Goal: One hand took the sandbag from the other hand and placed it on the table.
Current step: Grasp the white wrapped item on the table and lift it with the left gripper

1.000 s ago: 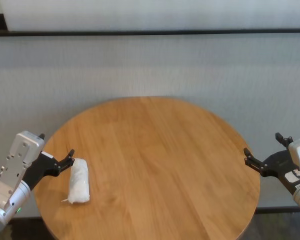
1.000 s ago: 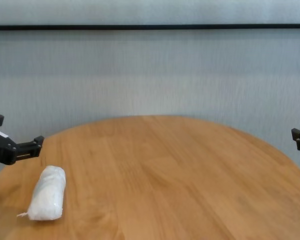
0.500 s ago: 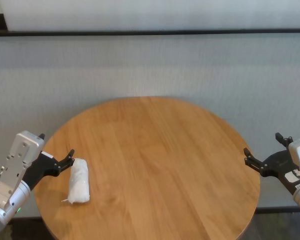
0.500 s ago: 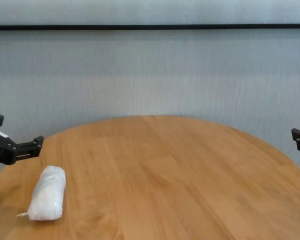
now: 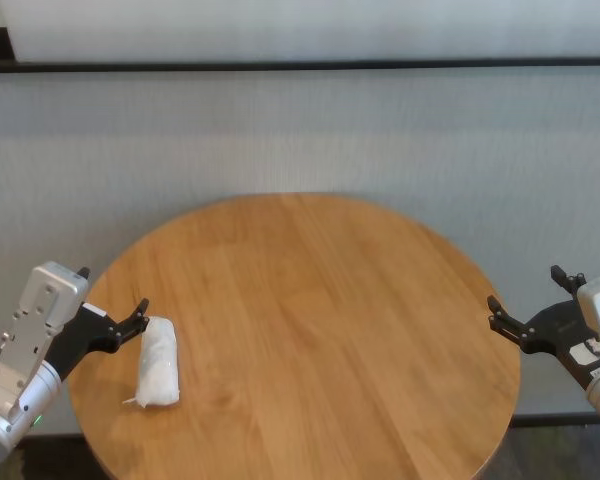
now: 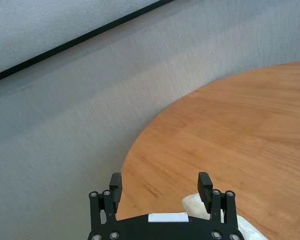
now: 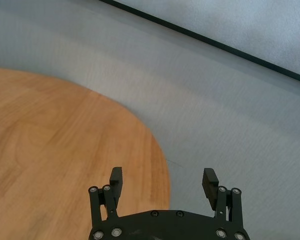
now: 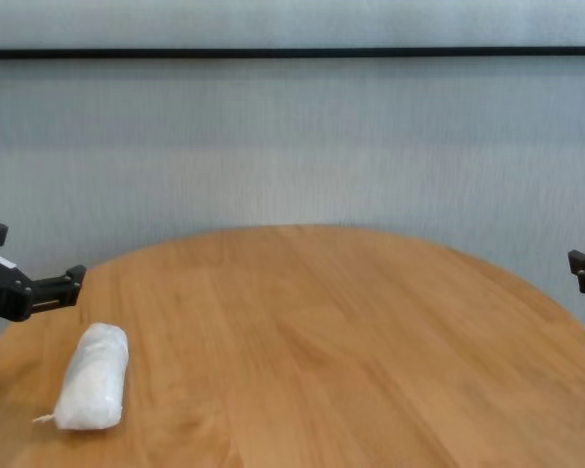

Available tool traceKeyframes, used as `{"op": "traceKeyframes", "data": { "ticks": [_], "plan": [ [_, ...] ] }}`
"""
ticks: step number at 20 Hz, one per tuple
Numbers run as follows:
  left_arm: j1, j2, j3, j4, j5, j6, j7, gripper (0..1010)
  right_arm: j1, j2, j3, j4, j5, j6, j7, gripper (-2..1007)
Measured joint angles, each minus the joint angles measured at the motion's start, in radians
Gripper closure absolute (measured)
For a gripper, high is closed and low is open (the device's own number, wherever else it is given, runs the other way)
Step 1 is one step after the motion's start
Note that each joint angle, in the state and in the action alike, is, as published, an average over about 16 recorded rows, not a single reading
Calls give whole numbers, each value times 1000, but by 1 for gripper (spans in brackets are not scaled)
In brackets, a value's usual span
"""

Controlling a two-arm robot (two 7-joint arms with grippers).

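White sandbag (image 5: 159, 362) lies lengthwise near-to-far, just right of the spread, empty left gripper (image 5: 115, 320); right gripper (image 5: 535, 303), also spread, far across.

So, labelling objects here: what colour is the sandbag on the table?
White; the sandbag shows best in the chest view.
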Motion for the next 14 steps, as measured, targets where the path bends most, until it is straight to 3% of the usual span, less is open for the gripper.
{"op": "traceKeyframes", "data": {
  "ticks": [14],
  "plan": [
    [0,0,0,0,0,0,0,10,0,0,0,0,0,0,0,-2]
  ]
}}
